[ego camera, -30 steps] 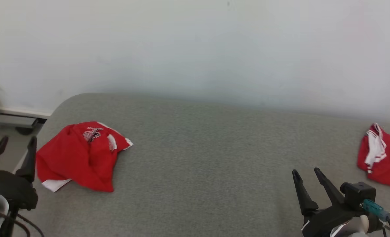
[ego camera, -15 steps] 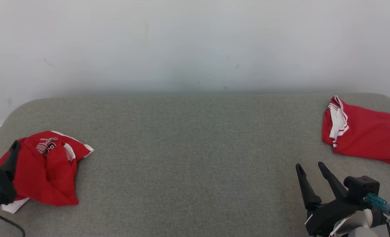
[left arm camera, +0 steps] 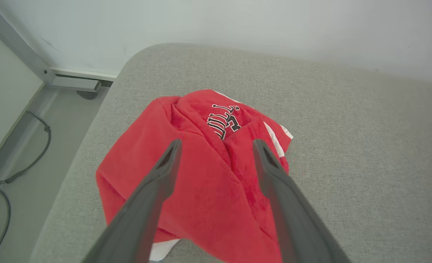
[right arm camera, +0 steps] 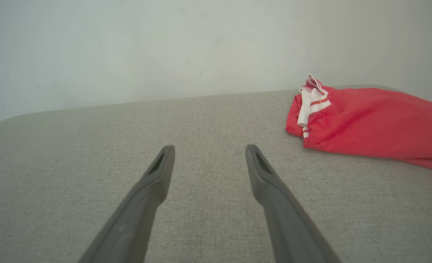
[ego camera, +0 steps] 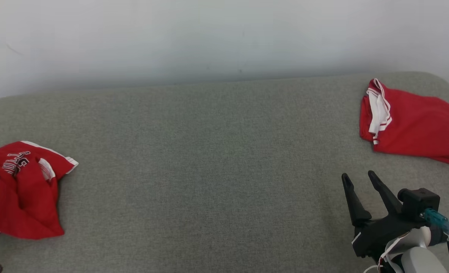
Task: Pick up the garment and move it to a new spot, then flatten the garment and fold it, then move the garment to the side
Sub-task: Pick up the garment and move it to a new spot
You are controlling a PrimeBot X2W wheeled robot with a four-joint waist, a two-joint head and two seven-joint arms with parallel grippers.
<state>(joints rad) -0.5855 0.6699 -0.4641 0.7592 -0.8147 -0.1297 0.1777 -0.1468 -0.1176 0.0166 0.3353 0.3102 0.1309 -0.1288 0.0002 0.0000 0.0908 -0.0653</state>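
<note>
Left wrist view is showing the left gripper [left arm camera: 216,146] hanging over the crumpled red garment [left arm camera: 212,204], its fingers [left arm camera: 157,182] standing spread wide and gripping nothing. That garment is lying near the left end of the grey worktop [left arm camera: 347,128]. The right gripper [ego camera: 358,175] is hanging over bare worktop, fingers likewise spread and empty, near a second red garment [ego camera: 418,129] at the right end.

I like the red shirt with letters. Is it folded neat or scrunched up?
Scrunched up. The red shirt lies in a lumpy heap on the grey cushion, its letters creased and white trim sticking out.
</note>
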